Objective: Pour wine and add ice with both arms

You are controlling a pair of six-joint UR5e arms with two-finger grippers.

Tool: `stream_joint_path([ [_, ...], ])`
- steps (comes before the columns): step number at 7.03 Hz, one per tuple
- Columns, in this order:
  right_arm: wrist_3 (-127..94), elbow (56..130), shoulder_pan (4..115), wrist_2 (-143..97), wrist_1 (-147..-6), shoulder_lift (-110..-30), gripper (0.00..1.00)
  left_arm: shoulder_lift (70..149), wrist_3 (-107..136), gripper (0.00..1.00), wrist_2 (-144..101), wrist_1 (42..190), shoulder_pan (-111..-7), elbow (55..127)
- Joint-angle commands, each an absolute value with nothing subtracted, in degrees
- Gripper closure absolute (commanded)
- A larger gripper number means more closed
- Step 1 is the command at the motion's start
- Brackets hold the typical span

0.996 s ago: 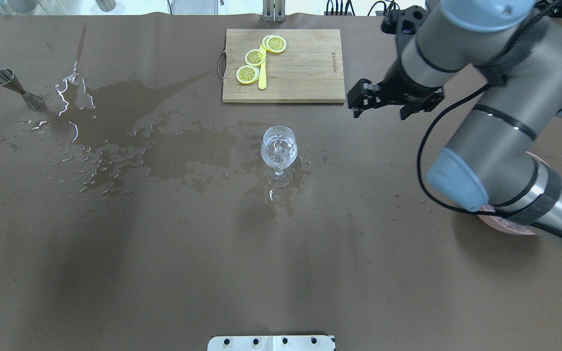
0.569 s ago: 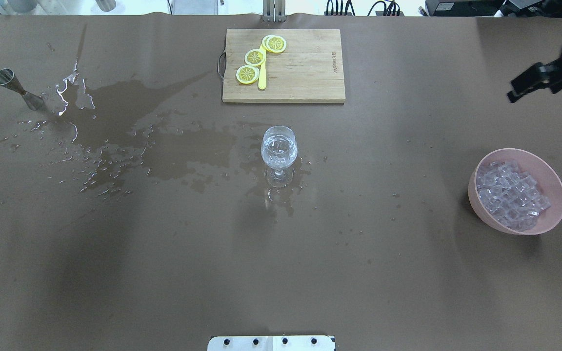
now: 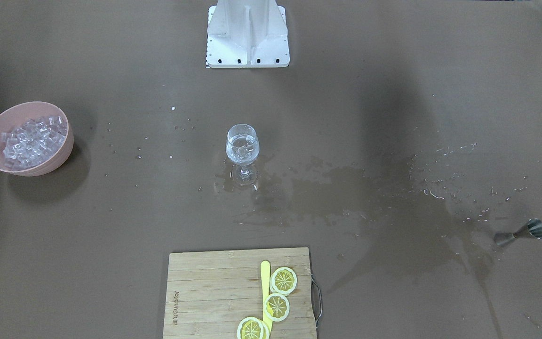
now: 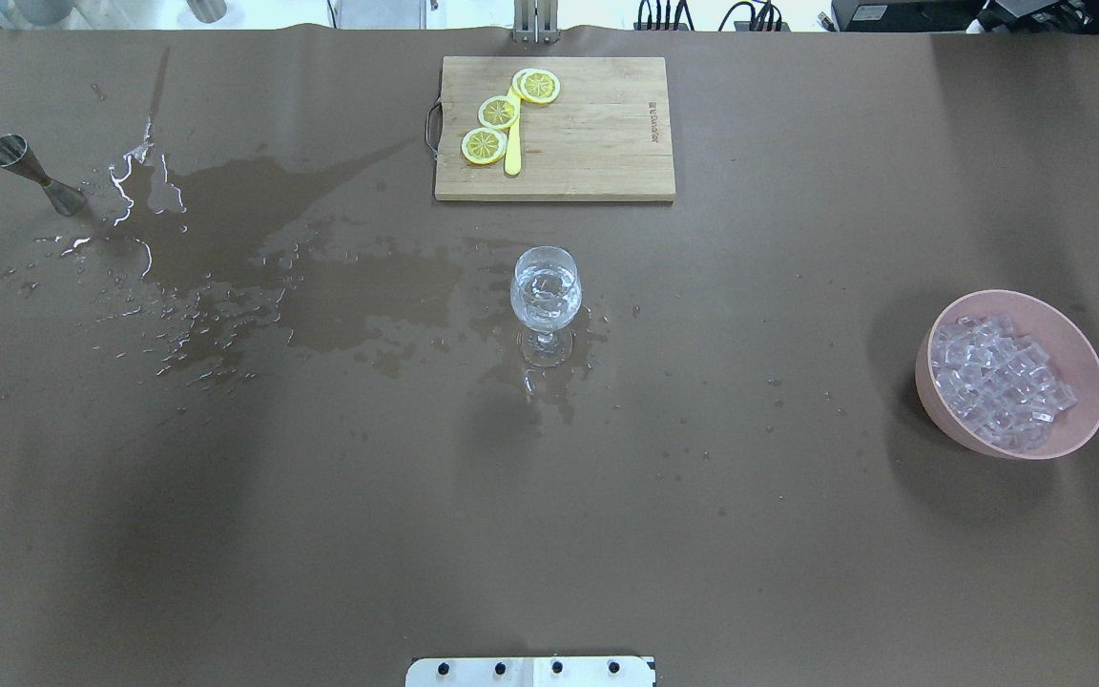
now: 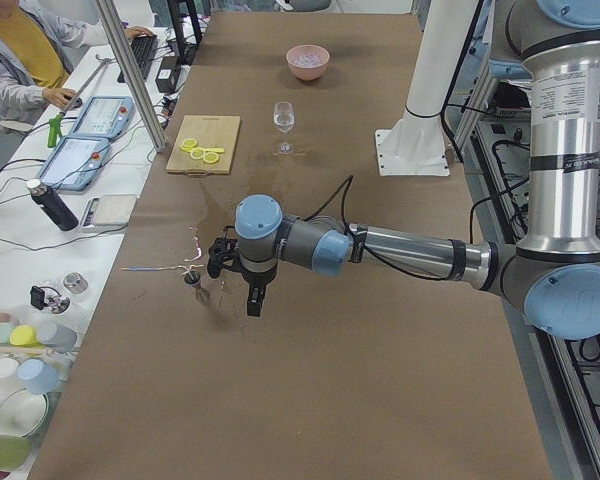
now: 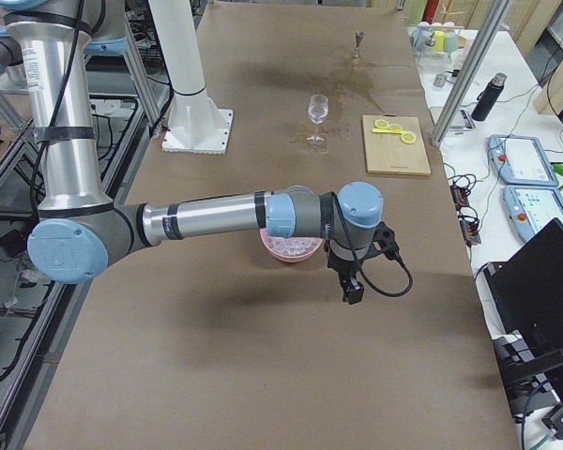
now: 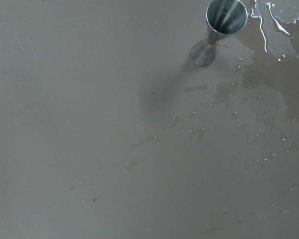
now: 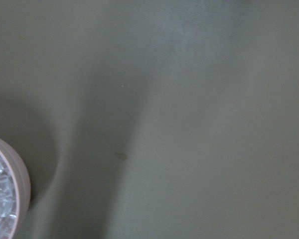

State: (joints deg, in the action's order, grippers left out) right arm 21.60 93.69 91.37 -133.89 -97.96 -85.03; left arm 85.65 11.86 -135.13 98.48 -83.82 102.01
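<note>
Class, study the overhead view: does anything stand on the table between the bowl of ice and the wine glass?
Nothing visible does. Between the ice in the pink bowl and the wine glass lies only table with a few droplets. The cutting board sits off that line.
</note>
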Motion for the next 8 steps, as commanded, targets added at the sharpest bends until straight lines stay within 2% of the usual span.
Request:
stream_joint_path([
  [1,22.77,92.11,93.07,-133.86,-97.82,-86.12,0.00,84.73,11.43,0.02,-135.09,100.70,-85.86,102.13],
  [8,22.85,92.64,93.16,-133.07,-97.82,-87.98,0.00,82.71,11.34,0.02,-131.40,101.95,-85.78,103.44],
])
